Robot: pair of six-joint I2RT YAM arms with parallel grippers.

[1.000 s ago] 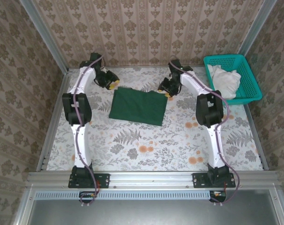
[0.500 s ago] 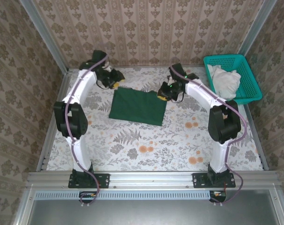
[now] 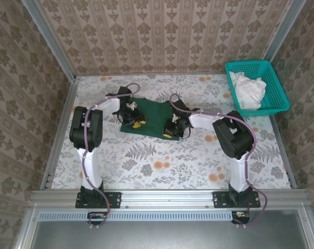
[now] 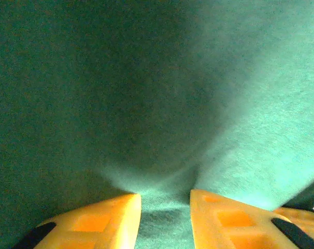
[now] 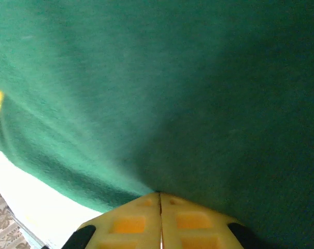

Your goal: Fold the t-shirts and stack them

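A dark green t-shirt (image 3: 154, 113) lies folded in the middle of the patterned table. Both grippers are low over its near part. My left gripper (image 3: 137, 123) is near the shirt's left side; in the left wrist view its yellow fingers (image 4: 110, 218) stand a little apart with green cloth (image 4: 146, 93) below the gap between them. My right gripper (image 3: 170, 132) is at the shirt's near right corner. In the right wrist view its jaws (image 5: 160, 196) are pressed together, and the green cloth (image 5: 188, 93) is drawn up tight to their tips.
A teal mesh basket (image 3: 275, 85) stands at the back right with a crumpled white cloth (image 3: 250, 88) in it. Metal rails and patterned walls close in the table on the left, right and back. Open flowered tabletop lies in front of the shirt.
Both grippers were over the shirt's far corners, then swung toward the near edge. The green shape looks as deep from back to front as before.
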